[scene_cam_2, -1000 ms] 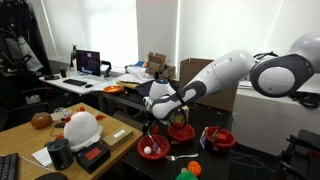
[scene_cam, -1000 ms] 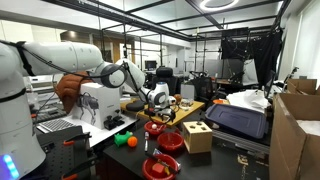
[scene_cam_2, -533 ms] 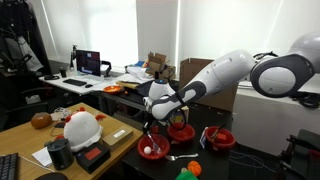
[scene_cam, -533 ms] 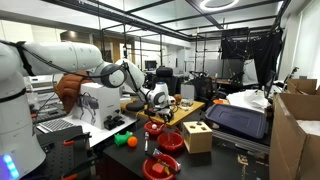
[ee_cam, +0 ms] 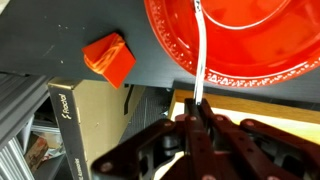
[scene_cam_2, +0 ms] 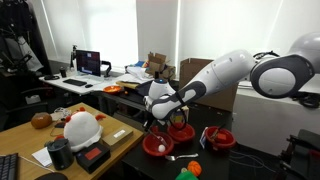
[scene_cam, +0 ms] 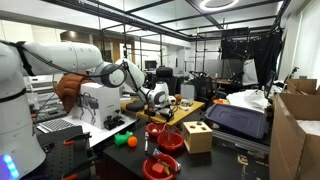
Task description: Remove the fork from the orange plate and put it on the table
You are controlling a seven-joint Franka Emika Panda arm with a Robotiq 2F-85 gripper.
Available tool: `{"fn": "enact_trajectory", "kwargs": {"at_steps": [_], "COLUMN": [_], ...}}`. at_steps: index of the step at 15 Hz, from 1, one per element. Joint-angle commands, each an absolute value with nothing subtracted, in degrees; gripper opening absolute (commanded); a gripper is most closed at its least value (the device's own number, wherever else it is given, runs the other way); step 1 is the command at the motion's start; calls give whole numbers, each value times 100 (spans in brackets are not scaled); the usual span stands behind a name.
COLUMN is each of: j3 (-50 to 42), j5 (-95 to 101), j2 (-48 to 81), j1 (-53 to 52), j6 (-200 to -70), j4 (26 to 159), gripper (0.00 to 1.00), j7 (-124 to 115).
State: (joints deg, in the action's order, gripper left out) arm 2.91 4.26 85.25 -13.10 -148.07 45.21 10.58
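In the wrist view the orange plate (ee_cam: 255, 35) fills the top right, lying on the dark table (ee_cam: 90, 20). A thin white fork (ee_cam: 200, 50) runs from the plate's middle down over its rim. My gripper (ee_cam: 198, 108) comes in from the bottom and is shut on the fork's handle, just past the plate's edge. In both exterior views the gripper (scene_cam: 155, 106) (scene_cam_2: 153, 118) hangs low, pointing down over a red-orange dish (scene_cam: 155, 129); the fork can just be made out there.
A red-orange block (ee_cam: 110, 57) lies on the table left of the plate, and a light wooden board (ee_cam: 265, 104) borders its near edge. Other red dishes (scene_cam: 170, 141) (scene_cam: 160, 167), a wooden cube (scene_cam: 197, 136), a black case (scene_cam: 238, 120) and cardboard boxes (scene_cam: 295, 130) stand around.
The arm has stayed in the same place over the dishes. The gripper's fingers have drawn together.
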Motion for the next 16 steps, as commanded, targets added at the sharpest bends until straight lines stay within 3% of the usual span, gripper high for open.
{"fn": "enact_trajectory", "kwargs": {"at_steps": [1,16], "j3": [268,934], "j5": [451,79], "j2": [8524,7866], "j1": [-1329,-954], "j6": [-14513,-11736], "j4": [4294,4003], "gripper": [2,2], "j7": [846,1423]}}
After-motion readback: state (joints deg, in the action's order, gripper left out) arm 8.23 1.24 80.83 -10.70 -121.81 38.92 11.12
